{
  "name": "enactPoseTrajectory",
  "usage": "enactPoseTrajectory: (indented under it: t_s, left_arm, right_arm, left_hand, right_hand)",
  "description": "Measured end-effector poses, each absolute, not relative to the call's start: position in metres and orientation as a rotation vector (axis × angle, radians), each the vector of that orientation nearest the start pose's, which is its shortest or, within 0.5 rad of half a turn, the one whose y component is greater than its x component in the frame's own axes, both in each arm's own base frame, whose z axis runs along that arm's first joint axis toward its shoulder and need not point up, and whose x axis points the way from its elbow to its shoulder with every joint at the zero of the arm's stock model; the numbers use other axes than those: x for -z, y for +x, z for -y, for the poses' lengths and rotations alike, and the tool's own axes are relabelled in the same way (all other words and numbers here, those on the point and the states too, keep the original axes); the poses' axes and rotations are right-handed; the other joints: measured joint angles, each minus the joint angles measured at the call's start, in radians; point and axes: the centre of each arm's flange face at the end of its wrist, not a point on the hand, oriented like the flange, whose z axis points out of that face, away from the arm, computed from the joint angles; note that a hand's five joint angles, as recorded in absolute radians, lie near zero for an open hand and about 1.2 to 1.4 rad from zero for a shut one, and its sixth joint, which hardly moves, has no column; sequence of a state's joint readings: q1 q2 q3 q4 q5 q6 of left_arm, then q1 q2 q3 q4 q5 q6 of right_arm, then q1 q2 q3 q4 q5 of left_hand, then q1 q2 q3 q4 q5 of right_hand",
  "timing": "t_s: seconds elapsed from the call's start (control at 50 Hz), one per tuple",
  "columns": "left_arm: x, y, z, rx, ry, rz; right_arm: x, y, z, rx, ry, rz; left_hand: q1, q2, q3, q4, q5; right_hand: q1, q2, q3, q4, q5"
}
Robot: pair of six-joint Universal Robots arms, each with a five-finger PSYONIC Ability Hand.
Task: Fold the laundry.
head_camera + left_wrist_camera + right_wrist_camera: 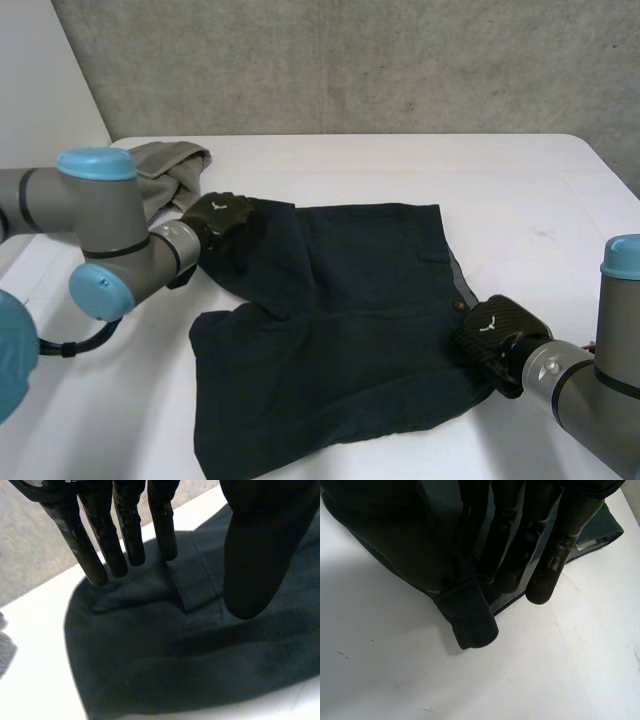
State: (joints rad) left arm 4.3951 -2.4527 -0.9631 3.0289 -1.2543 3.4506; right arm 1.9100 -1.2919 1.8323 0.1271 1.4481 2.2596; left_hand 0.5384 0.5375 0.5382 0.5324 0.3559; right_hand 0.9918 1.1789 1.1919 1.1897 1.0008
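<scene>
Dark navy shorts (350, 330), thin matte woven cloth, lie spread and rumpled at frame centre on the smooth white table (520, 190). One leg is bunched into soft folds at upper left. Left hand (222, 215) is over that bunched corner. Its fingers (125, 535) are straight and spread, the thumb stands well apart, the tips are at a raised crease, and nothing is gripped. Right hand (498, 330) is at the shorts' right edge, lower right, where a paler lining shows. Its straight fingers (550, 565) lie over the hem, with a rounded lobe of navy cloth wrapped at the thumb, so the edge is pinched. A crumpled grey-beige garment (165, 165) sits upper left behind the left arm.
</scene>
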Motion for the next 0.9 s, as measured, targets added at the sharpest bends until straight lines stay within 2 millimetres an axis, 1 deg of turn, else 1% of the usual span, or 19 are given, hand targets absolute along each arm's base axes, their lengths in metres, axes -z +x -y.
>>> enactPoseTrajectory:
  t_s: [0.1, 0.16, 0.18, 0.46, 0.48, 0.5, 0.52, 0.54, 0.7, 0.76, 0.78, 0.82, 0.84, 0.86, 0.9]
  left_arm:
    - [-0.128, -0.291, 0.372, 1.851, 1.156, -2.618]
    - [-0.128, -0.291, 0.372, 1.851, 1.156, -2.618]
    - [-0.125, -0.29, 0.371, 1.829, 1.153, -2.628]
    - [-0.119, -0.286, 0.366, 1.743, 1.162, -2.656]
    - [-0.119, -0.285, 0.366, 1.741, 1.162, -2.654]
    - [-0.119, -0.285, 0.366, 1.74, 1.162, -2.652]
    - [-0.119, -0.285, 0.366, 1.738, 1.161, -2.649]
    - [-0.119, -0.285, 0.366, 1.737, 1.16, -2.648]
    - [-0.118, -0.285, 0.366, 1.733, 1.162, -2.636]
    - [-0.117, -0.285, 0.366, 1.731, 1.166, -2.633]
    - [-0.116, -0.285, 0.366, 1.73, 1.169, -2.632]
    - [-0.116, -0.285, 0.367, 1.73, 1.171, -2.629]
    - [-0.116, -0.285, 0.367, 1.729, 1.172, -2.629]
    - [-0.115, -0.285, 0.367, 1.729, 1.173, -2.627]
    - [-0.115, -0.285, 0.367, 1.729, 1.174, -2.627]
  right_arm:
    - [-0.152, 0.223, 0.207, 1.422, -1.756, -2.362]
    - [-0.152, 0.223, 0.207, 1.422, -1.756, -2.362]
    - [-0.152, 0.223, 0.207, 1.423, -1.757, -2.362]
    - [-0.152, 0.224, 0.207, 1.427, -1.758, -2.359]
    - [-0.152, 0.224, 0.207, 1.428, -1.758, -2.358]
    - [-0.152, 0.224, 0.207, 1.428, -1.758, -2.358]
    - [-0.152, 0.224, 0.207, 1.429, -1.758, -2.358]
    - [-0.152, 0.224, 0.207, 1.429, -1.758, -2.358]
    - [-0.152, 0.224, 0.207, 1.43, -1.758, -2.358]
    - [-0.152, 0.224, 0.207, 1.43, -1.758, -2.358]
    - [-0.152, 0.224, 0.207, 1.429, -1.758, -2.358]
    - [-0.152, 0.224, 0.207, 1.429, -1.758, -2.359]
    - [-0.152, 0.224, 0.207, 1.429, -1.758, -2.359]
    - [-0.152, 0.223, 0.207, 1.429, -1.758, -2.359]
    - [-0.152, 0.223, 0.207, 1.428, -1.758, -2.359]
  left_hand:
    - [-0.045, -0.048, -0.052, -0.057, -0.057]
    - [-0.045, -0.048, -0.052, -0.057, -0.057]
    - [-0.045, -0.048, -0.052, -0.057, -0.057]
    - [-0.035, -0.038, -0.04, -0.039, -0.038]
    - [0.03, 0.024, 0.025, 0.037, 0.039]
    - [0.03, 0.024, 0.025, 0.037, 0.039]
    - [0.113, 0.103, 0.102, 0.107, 0.106]
    - [0.153, 0.138, 0.132, 0.142, 0.14]
    - [0.238, 0.237, 0.236, 0.241, 0.235]
    - [0.23, 0.231, 0.23, 0.236, 0.233]
    - [0.174, 0.176, 0.184, 0.189, 0.19]
    - [0.174, 0.176, 0.184, 0.189, 0.19]
    - [0.039, 0.054, 0.056, 0.056, 0.06]
    - [0.004, 0.013, 0.014, 0.016, 0.021]
    - [0.004, 0.013, 0.014, 0.016, 0.021]
  right_hand:
    - [0.0, 0.0, 0.0, 0.0, 0.0]
    - [0.0, 0.0, 0.0, 0.0, 0.0]
    - [0.0, 0.0, 0.0, 0.0, 0.0]
    - [0.0, 0.0, 0.0, 0.0, 0.0]
    - [0.0, 0.0, 0.0, 0.0, 0.0]
    - [0.0, 0.0, 0.0, 0.0, 0.0]
    - [0.0, 0.0, 0.0, 0.0, 0.0]
    - [0.0, 0.0, 0.0, 0.0, 0.0]
    - [0.0, 0.0, 0.0, 0.0, 0.0]
    - [0.0, 0.0, 0.0, 0.0, 0.0]
    - [0.0, 0.0, 0.0, 0.0, 0.0]
    - [0.0, 0.0, 0.0, 0.0, 0.0]
    - [0.0, 0.0, 0.0, 0.0, 0.0]
    - [0.0, 0.0, 0.0, 0.0, 0.0]
    - [0.0, 0.0, 0.0, 0.0, 0.0]
